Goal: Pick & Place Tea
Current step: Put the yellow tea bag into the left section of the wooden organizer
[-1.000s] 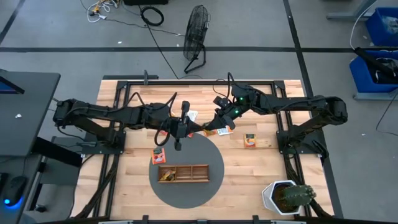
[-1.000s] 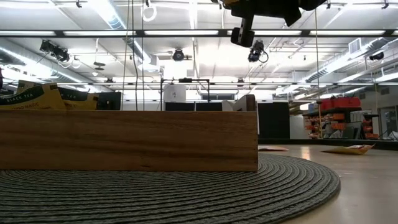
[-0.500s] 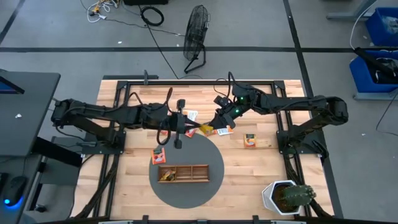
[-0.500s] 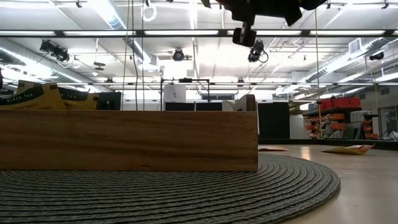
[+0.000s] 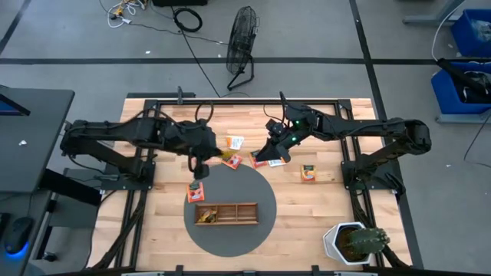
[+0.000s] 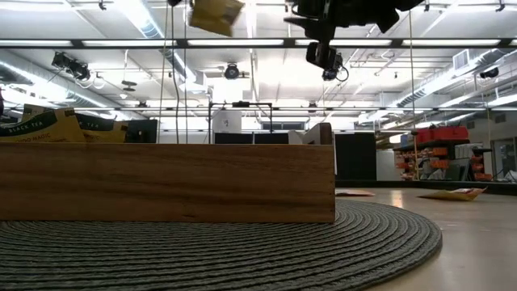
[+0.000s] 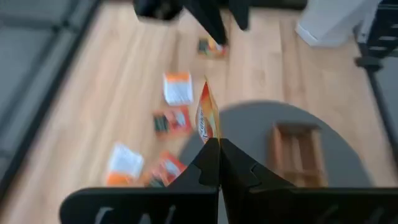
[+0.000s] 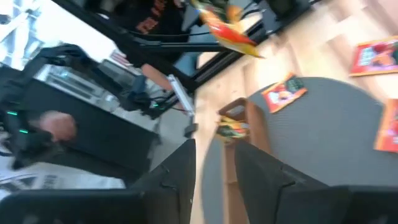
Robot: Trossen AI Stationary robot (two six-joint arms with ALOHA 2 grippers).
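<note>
My left gripper [image 5: 218, 155] is shut on a yellow-orange tea sachet [image 7: 206, 119], held high over the round grey mat's far left rim. The sachet also shows in the high view [image 5: 229, 158] and at the top of the low view [image 6: 214, 14]. My right gripper [image 5: 259, 157] is open and empty, just right of that sachet and above the table. Several red, orange and white sachets [image 5: 235, 142] lie flat on the wood and on the mat. The wooden tray [image 5: 226, 213] rests on the mat, with sachets [image 6: 48, 125] in its left compartment. My left gripper pinches one edge of the sachet [image 7: 210, 142] between its two fingers. The fingers come from the table's left and slant downward. The sachet sticks out past the fingertips, seen edge-on in the left wrist view, and is lifted clear of the table.
A red sachet [image 5: 197, 192] lies on the mat's left rim next to the tray. An orange sachet [image 5: 308, 173] lies on the wood at the right. A potted cactus [image 5: 354, 242] stands at the near right corner. Black frame rails run along the table's sides.
My left gripper has drawn back toward the table's left edge with the yellow-orange sachet, away from my right gripper. The sachet has come into the top of the low view. My right gripper has stayed about where it was.
</note>
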